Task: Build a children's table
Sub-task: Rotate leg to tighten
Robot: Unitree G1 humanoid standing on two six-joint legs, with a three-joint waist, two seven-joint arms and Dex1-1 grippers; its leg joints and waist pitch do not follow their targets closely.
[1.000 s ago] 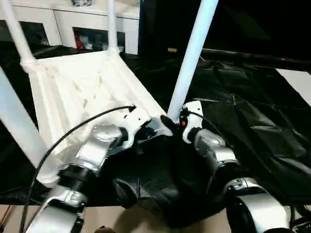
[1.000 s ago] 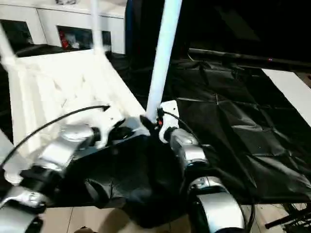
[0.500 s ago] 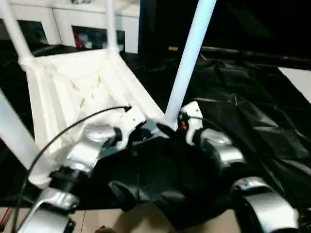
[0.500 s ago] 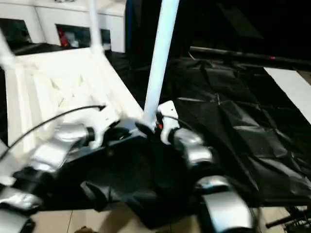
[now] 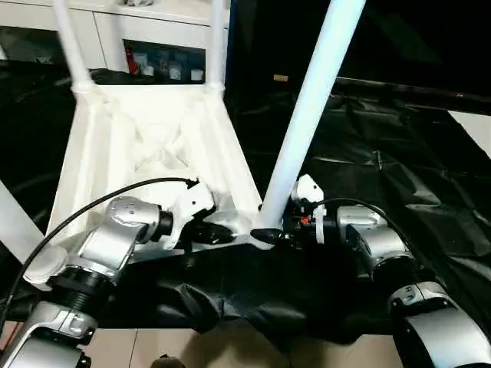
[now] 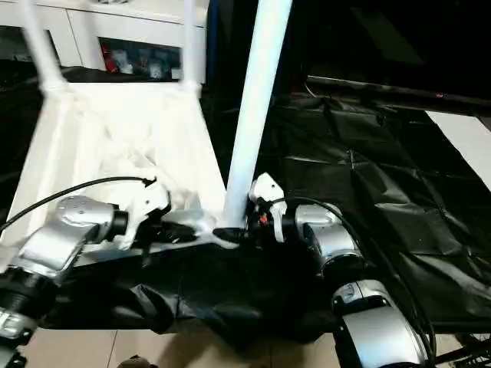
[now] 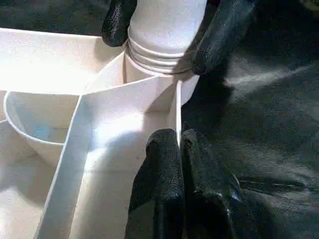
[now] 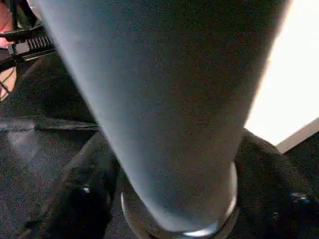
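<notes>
Table top: the white plastic top (image 5: pixel 146 146) lay upside down on black sheeting (image 5: pixel 399 176), ribbed underside up, its near edge set back from the sheet's front border.
Legs: a far-corner leg (image 5: pixel 70 42) and its neighbour (image 5: pixel 217 46) stood upright; the near leg (image 5: pixel 311 115), a smooth tapered tube, rose from the near right corner socket (image 7: pixel 159 79), its ringed base seated there.
Left gripper: the left gripper (image 7: pixel 180 149) had both fingers pressed together against the thin rim wall beside the socket.
Right gripper: the right gripper (image 7: pixel 172 30) straddled the near leg's base, one black textured finger (image 7: pixel 222 32) on each side; whether they pinched it, cannot tell.
Open room: crinkled sheeting lay bare to the right; a white cabinet (image 5: pixel 165 34) stood behind.
</notes>
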